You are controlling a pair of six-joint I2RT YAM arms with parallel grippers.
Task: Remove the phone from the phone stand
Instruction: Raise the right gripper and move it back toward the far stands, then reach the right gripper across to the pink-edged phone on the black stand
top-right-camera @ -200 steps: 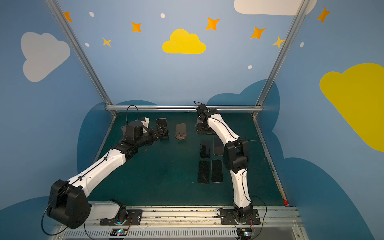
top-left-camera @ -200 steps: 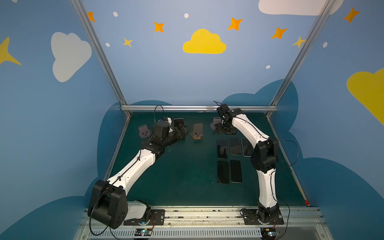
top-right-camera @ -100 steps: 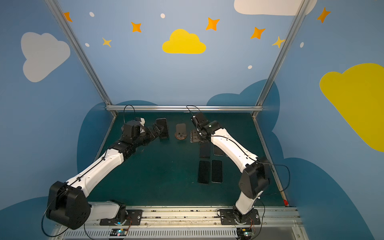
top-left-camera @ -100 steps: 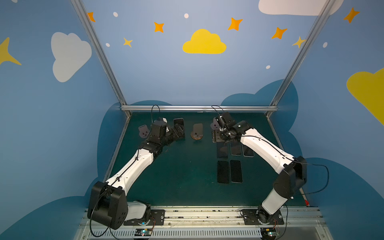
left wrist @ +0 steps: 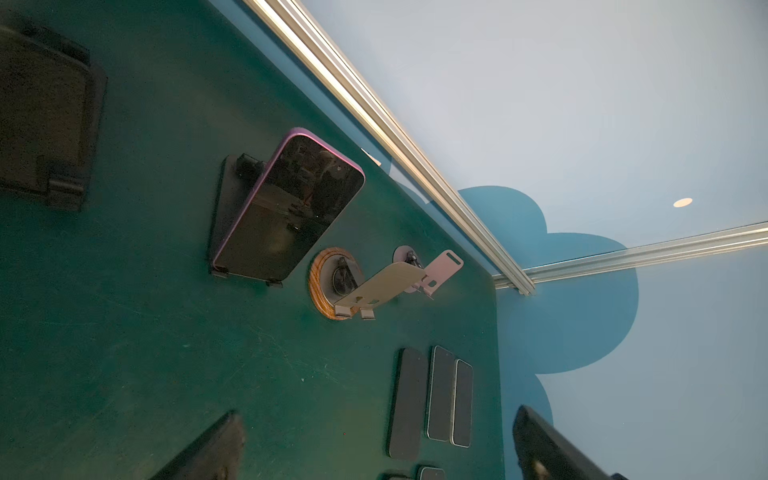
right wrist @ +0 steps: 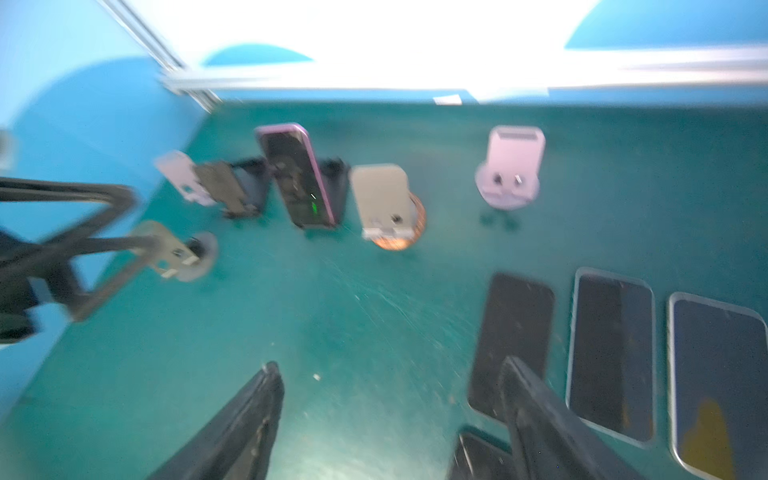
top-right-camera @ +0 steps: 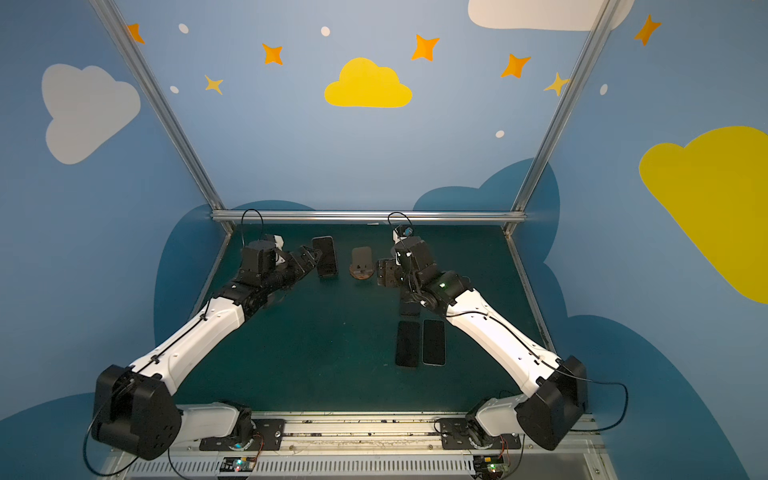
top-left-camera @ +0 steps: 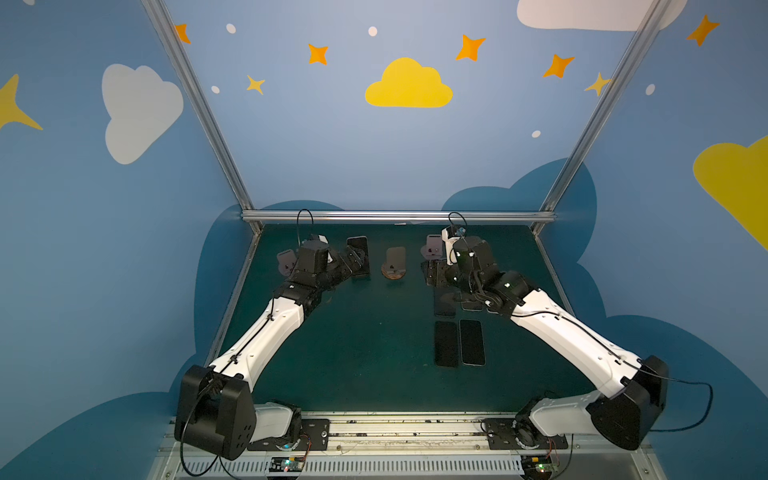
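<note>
Retreat: left gripper [top-right-camera: 312, 258], jaws wide apart, beside the phone [top-right-camera: 325, 255] at upper centre; next, move further left while the right one nears the phone. Right gripper [right wrist: 390, 365] parted, empty.

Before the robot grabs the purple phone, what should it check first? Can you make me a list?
1. The left gripper is open: ok.
2. The purple phone rests in the black stand: ok.
3. The purple phone is between the right gripper's fingers: not ok. In the right wrist view it sits ahead of them.
4. The right gripper is empty, jaws apart: ok.
5. The right gripper is at the purple phone: not ok, it is near the flat phones.
6. The right wrist view is sharp: not ok, blurred.
</note>
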